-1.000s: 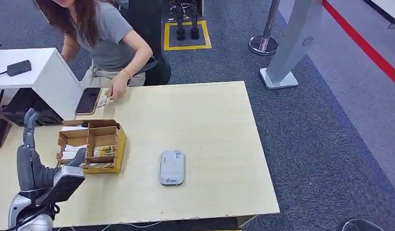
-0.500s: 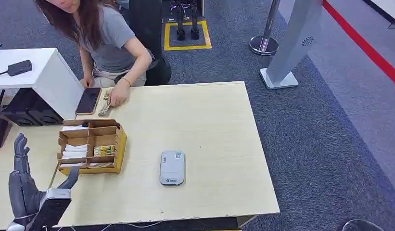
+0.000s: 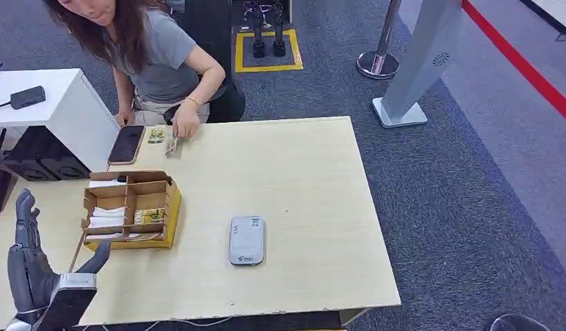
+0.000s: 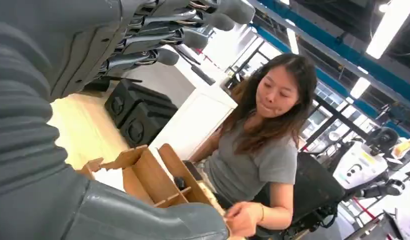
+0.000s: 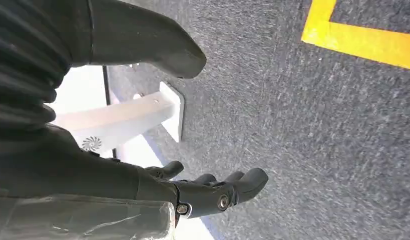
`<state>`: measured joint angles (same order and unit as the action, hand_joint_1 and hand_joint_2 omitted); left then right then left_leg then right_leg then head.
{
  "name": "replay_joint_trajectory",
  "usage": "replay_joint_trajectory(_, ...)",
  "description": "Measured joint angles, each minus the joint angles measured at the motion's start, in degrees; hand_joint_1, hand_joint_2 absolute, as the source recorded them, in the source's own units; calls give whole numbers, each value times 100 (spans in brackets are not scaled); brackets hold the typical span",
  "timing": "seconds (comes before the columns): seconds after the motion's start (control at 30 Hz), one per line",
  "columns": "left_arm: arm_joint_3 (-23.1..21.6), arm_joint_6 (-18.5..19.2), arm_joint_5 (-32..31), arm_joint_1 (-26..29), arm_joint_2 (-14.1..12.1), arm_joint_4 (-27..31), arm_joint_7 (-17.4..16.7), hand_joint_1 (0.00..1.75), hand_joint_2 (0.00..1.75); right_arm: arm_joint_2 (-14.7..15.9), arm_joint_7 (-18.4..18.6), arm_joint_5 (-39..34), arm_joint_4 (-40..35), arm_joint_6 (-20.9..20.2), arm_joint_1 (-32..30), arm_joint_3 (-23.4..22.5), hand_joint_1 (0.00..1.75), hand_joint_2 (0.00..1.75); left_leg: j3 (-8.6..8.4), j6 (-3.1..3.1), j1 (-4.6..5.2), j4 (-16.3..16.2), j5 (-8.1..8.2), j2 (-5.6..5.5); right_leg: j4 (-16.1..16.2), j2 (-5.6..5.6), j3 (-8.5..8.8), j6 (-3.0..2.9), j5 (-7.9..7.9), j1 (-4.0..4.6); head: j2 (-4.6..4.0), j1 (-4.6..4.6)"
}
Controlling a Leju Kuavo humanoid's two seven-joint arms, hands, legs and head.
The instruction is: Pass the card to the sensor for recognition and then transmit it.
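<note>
Currently my left hand (image 3: 33,272) sits at about 8 o'clock in the head view, raised over the near-left corner of the table (image 3: 300,179), fingers (image 3: 23,214) straight and spread, thumb out to the side toward the box, nothing in it. The left wrist view agrees: fingers (image 4: 193,22) fanned apart, palm bare.

My right hand (image 5: 193,192) hangs over grey carpet in its wrist view, fingers loosely extended with a gap to the thumb (image 5: 153,45), holding nothing.

The cardboard organizer box (image 3: 132,209) lies at 9 o'clock from table centre, just beside the left thumb but apart from it. Cards (image 3: 147,216) lie in its compartments; white slips fill the left-hand ones. I cannot tell which card is the target.

The grey sensor (image 3: 247,240) lies flat at about 6 o'clock from table centre, well apart from the box and from both hands.

At 11 o'clock a person's hand (image 3: 185,127) rests on the far table edge, touching a small card (image 3: 171,145); another small card (image 3: 156,135) and a dark phone (image 3: 127,143) lie just beside it.
</note>
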<state>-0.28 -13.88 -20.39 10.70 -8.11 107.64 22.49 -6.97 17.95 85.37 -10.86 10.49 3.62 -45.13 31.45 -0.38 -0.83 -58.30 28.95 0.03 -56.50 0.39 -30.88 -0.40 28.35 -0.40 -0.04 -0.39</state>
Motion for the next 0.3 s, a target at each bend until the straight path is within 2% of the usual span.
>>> replay_joint_trajectory(0.3, 22, -94, -98, 4, 7, 103, 24, 0, 175, 0, 140, -243, -4, 46, 1, -166, 0, 175, 0, 0, 0, 0, 0, 0, 0, -1, 1, 0, 0, 0, 0, 2)
